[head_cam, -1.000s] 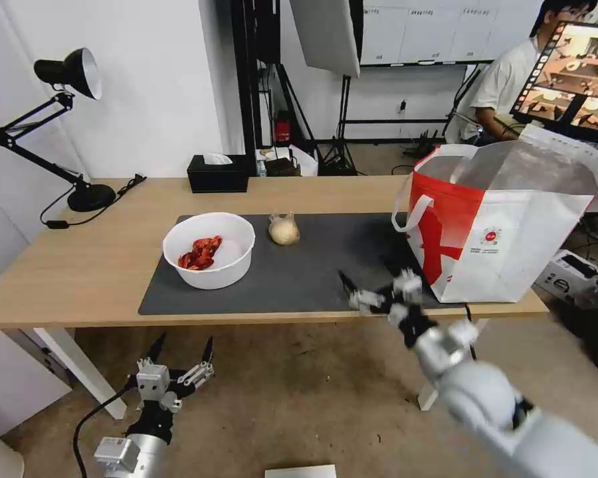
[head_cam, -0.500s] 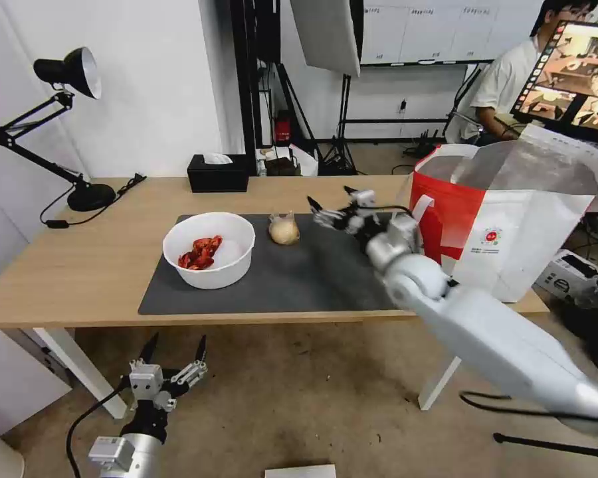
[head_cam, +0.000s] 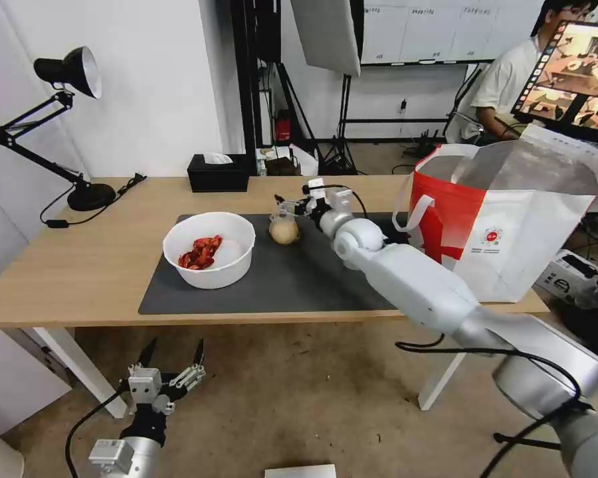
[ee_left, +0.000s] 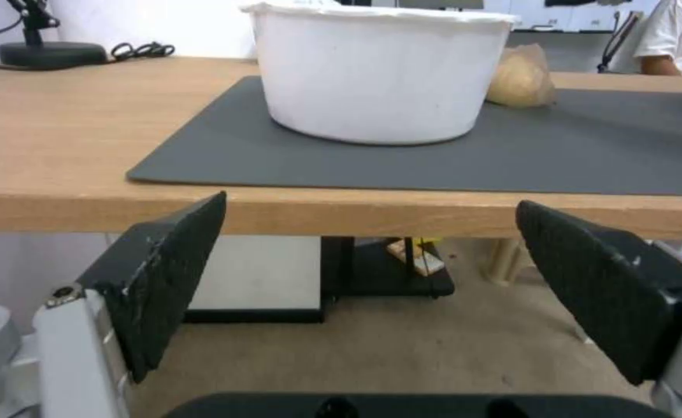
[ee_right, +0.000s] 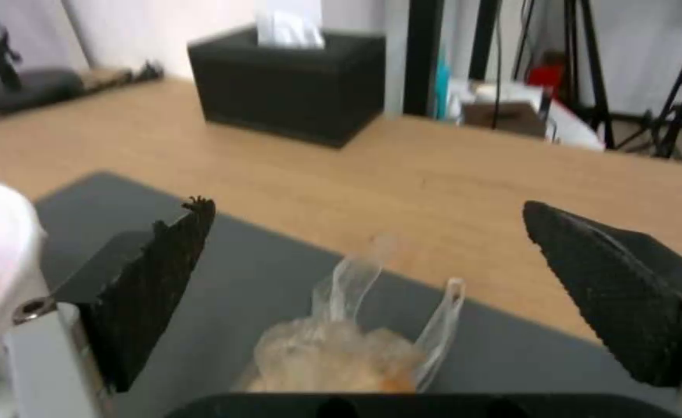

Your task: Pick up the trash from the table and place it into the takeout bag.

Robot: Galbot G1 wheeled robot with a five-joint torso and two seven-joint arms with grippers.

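Note:
A small clear bag with a beige lump [head_cam: 284, 230] stands on the dark mat [head_cam: 299, 282] at the middle of the table [head_cam: 80, 265]. My right gripper [head_cam: 291, 200] hangs open just above and behind it. In the right wrist view the bag [ee_right: 341, 354] sits low between the wide-apart fingers of the right gripper [ee_right: 364, 204]. The white bowl with red shells [head_cam: 209, 249] is to the bag's left. The takeout bag [head_cam: 511, 219] stands open at the table's right end. My left gripper [head_cam: 173, 355] is open below the front edge, facing the bowl [ee_left: 380, 69].
A black desk lamp [head_cam: 66, 73] stands at the far left corner of the table. A black tissue box [head_cam: 217, 174] sits at the back edge behind the bowl. Stands and cables fill the floor behind the table.
My right arm has swung from the table's front edge near the takeout bag, up and left across the mat to the small clear bag. The left gripper has barely moved.

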